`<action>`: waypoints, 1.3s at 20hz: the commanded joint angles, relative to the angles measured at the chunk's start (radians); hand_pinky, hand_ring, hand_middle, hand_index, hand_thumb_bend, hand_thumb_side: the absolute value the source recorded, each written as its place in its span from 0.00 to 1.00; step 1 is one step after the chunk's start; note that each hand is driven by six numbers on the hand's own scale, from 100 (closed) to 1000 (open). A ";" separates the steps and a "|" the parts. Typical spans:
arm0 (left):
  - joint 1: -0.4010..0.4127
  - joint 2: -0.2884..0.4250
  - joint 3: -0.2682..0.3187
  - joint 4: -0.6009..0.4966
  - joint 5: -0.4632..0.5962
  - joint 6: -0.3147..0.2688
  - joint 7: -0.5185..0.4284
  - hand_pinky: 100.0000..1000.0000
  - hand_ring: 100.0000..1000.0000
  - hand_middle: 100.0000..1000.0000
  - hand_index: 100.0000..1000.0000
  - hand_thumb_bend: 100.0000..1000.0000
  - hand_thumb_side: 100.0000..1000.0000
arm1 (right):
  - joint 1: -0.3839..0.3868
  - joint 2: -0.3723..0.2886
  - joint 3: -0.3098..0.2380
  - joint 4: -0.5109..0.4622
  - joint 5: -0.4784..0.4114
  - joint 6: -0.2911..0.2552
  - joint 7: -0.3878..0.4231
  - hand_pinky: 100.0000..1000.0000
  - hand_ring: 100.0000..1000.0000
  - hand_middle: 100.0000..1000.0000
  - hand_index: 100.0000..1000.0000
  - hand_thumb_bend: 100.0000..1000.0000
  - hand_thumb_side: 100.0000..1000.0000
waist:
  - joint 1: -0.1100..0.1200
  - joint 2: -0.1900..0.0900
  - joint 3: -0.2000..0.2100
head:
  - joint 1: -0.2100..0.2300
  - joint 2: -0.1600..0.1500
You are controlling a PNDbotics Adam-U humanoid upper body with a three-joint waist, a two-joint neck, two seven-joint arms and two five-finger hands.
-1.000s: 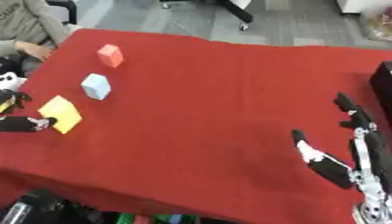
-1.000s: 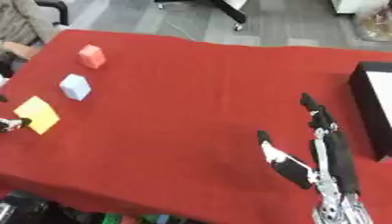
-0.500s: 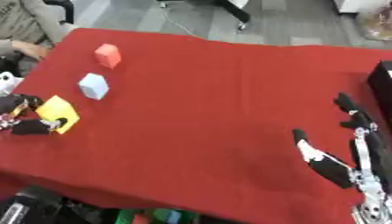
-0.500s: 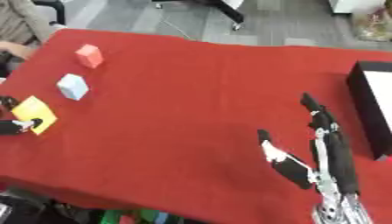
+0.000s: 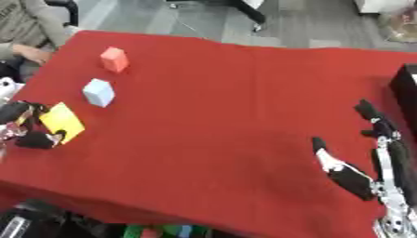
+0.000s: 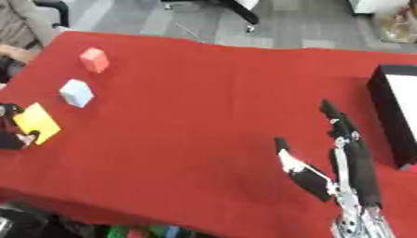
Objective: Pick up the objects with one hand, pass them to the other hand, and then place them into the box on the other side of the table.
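— What do we have to pick up, and how many?

— We count three blocks on the red table (image 5: 228, 116): one yellow block (image 5: 63, 122), one pale blue block (image 5: 98, 92) and one red block (image 5: 114, 59), all along our left side. The yellow one lies nearest the left edge, tilted, its long axis running from upper left to lower right. The pale blue one sits just beyond it, and the red one farther back still, each apart from the others.

— Which hand is on them?

— Our left hand (image 5: 24, 128) is at the yellow block, dark fingers curled around its left edge, above and below, so we are grasping it. Our right hand (image 6: 342, 162) rests near the lower right corner, fingers straight and pointing up, holding nothing.

— And the box?

— We see one black box (image 6: 393, 111) at the table's right edge, well apart from the blocks.

— Any writing?

— We cannot read any label on the blocks or the box.
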 commanded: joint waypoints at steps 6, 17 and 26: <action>-0.029 -0.025 0.041 -0.193 0.272 -0.043 0.134 0.68 0.40 0.37 0.60 0.00 0.14 | -0.018 -0.007 0.003 -0.027 -0.002 -0.007 0.006 0.68 0.85 0.81 0.99 0.36 0.44 | -0.005 -0.004 0.010 | -0.019 -0.003; -0.202 -0.184 -0.111 -0.376 0.622 -0.092 -0.028 0.70 0.40 0.36 0.58 0.00 0.43 | -0.058 -0.046 0.040 -0.165 0.030 -0.023 0.066 0.70 0.84 0.80 0.98 0.36 0.40 | -0.034 -0.005 0.000 | -0.156 -0.003; -0.311 -0.309 -0.255 -0.316 0.837 -0.071 -0.229 0.73 0.40 0.36 0.58 0.00 0.56 | -0.154 -0.074 0.105 -0.213 0.029 -0.112 0.160 0.72 0.84 0.81 0.97 0.35 0.38 | -0.055 -0.005 -0.012 | -0.219 -0.003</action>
